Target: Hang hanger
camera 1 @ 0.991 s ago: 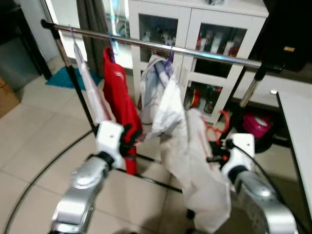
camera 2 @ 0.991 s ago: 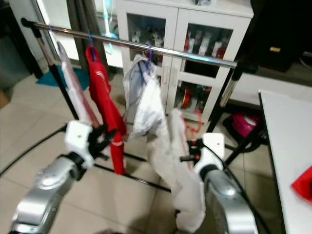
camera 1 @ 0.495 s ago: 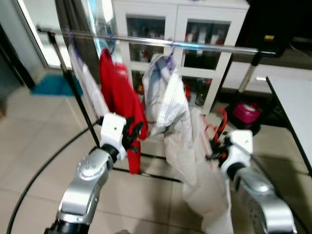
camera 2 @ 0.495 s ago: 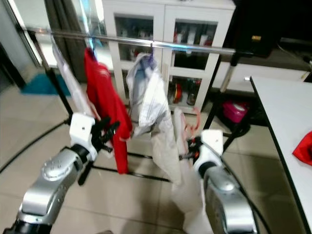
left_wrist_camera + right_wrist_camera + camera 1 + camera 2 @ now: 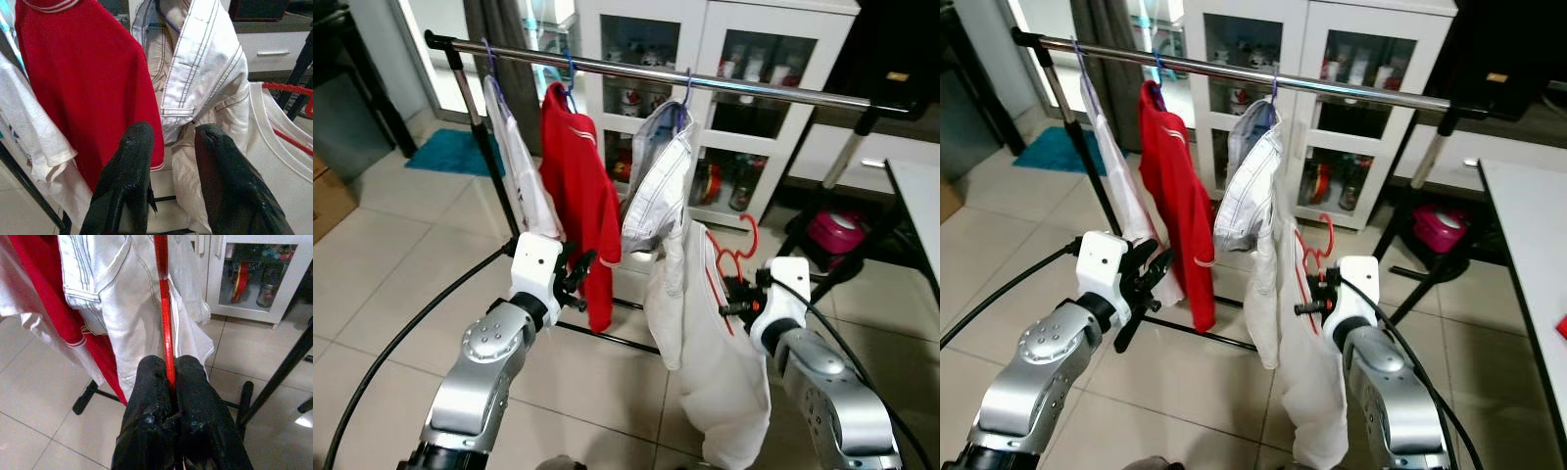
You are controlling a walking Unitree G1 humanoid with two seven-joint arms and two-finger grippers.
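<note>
The right gripper (image 5: 168,377) clenches a thin red plastic hanger (image 5: 729,257), its two black fingers pinched on the stem. A limp white cotton garment (image 5: 715,352) drapes from it, below the shiny metal rail (image 5: 705,82). On the rail hang a white tee (image 5: 524,186), a red shirt (image 5: 579,196) and a stitched white jacket (image 5: 656,191). The left gripper (image 5: 171,142) is released, near the red shirt's hem.

No legible text or labels anywhere.
</note>
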